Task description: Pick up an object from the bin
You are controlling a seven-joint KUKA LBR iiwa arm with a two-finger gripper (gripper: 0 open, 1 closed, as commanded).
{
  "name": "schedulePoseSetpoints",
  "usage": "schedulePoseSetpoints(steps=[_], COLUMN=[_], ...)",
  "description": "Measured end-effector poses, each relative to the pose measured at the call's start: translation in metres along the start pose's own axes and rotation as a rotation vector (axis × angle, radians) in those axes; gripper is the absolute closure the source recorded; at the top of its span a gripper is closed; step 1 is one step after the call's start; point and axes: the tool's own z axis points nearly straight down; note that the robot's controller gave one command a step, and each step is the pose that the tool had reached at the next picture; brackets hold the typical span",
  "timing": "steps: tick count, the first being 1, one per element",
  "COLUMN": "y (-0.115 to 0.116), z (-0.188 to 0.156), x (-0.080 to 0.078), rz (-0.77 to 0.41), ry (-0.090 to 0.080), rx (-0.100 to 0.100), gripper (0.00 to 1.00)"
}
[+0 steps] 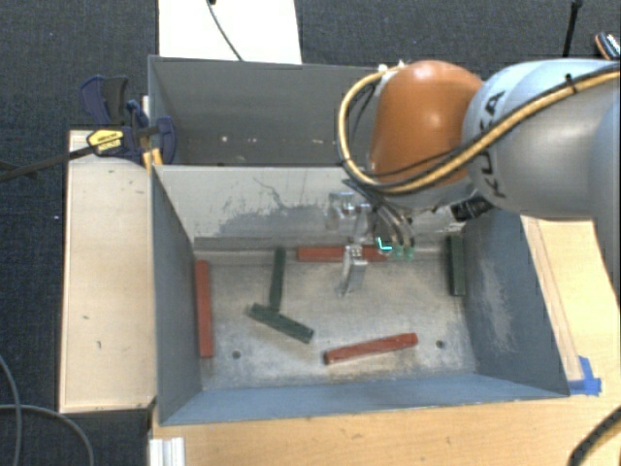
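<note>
As far as the view shows, the pick has not been made. The gripper (348, 276) hangs low inside the grey bin (252, 105), a little right of and below the centre of the frame, beneath the arm's orange cover (422, 115). From this angle I cannot tell whether the claw is open or closed, and nothing can be seen gripped in it. Its tip is close over the floor, just below the back red bar (318, 254). This short red stick lies flat along the foot of the rear wall, with its right end running in behind the gripper. It is the nearest thing, though whether the tip touches it cannot be made out. The other sticks all rest on the floor. An upright green bar (277, 276) lies left of the gripper, and its lower end meets a slanted green bar (282, 322) in a rough T. A left red bar (203, 309) runs along the left wall. A lower red bar (371, 349) lies near the front wall, well apart from the gripper. A right green bar (454, 264) sits by the right wall. I judge the task to be at its approach stage. The arm is inside the bin beside a candidate, while closing on a stick and lifting it out of the bin remain to be done.
</note>
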Motion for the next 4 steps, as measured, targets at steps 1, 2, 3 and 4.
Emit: schedulePoseSetpoints(steps=[1,2,3,4], y=[-0.041,0.048,0.133,0.126], z=[0.108,0.107,0.106,0.111], x=[0.049,0.038,0.016,0.021], rz=[-0.018,0.197,0.165,0.170], ry=[0.002,-0.008,-0.009,0.015], rx=[0.001,-0.004,-0.006,0.008], gripper=[0.00,0.00,0.00,1.00])
